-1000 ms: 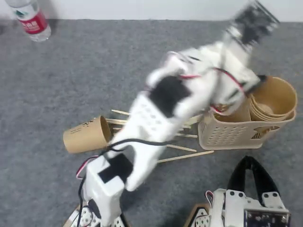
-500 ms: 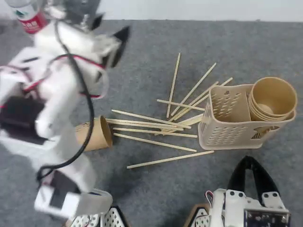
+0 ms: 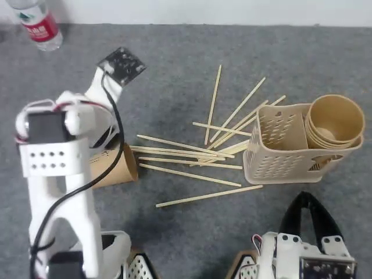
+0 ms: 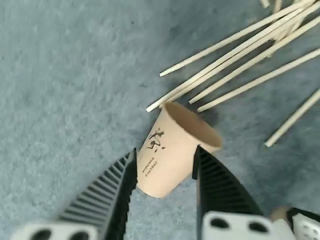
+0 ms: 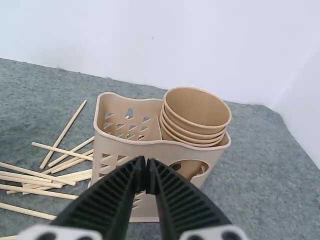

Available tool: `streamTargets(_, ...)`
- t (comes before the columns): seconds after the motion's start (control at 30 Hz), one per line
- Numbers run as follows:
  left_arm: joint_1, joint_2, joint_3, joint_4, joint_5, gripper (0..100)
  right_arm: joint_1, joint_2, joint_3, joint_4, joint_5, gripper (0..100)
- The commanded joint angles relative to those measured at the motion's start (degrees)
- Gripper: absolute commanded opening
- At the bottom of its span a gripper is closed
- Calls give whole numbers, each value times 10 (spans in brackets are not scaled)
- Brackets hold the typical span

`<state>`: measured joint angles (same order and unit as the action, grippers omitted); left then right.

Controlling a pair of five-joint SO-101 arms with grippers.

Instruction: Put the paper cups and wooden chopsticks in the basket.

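High view, basket, stacked paper cups inside

1 lying paper cup under an arm, loose chopsticks between it and the basket.

A grey felt-like mat is covering the table, running up to a white wall at 12 o'clock. A red-labelled plastic bottle is sitting at 11 o'clock, near that wall. Soft, even light is falling throughout.
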<state>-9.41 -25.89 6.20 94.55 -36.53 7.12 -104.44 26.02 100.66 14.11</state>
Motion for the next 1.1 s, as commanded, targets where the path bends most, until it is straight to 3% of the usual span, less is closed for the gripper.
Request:
streamTargets(0.0, -7, -44, 102, -74, 10, 172, 0, 3, 4, 20, 8, 7)
streamTargets(0.2, -3, -61, 250, -193, 118, 174, 0, 3, 4, 20, 8, 7)
streamTargets(0.47, -7, -135, 356, -221, 287, 167, 0, 3, 4, 20, 9, 7)
streamTargets(0.83, -17, -242, 544, -361, 265, 123, 0, 3, 4, 20, 9, 7)
streamTargets(1.07, -14, -249, 563, -376, 255, 123, 0, 3, 4, 20, 9, 7)
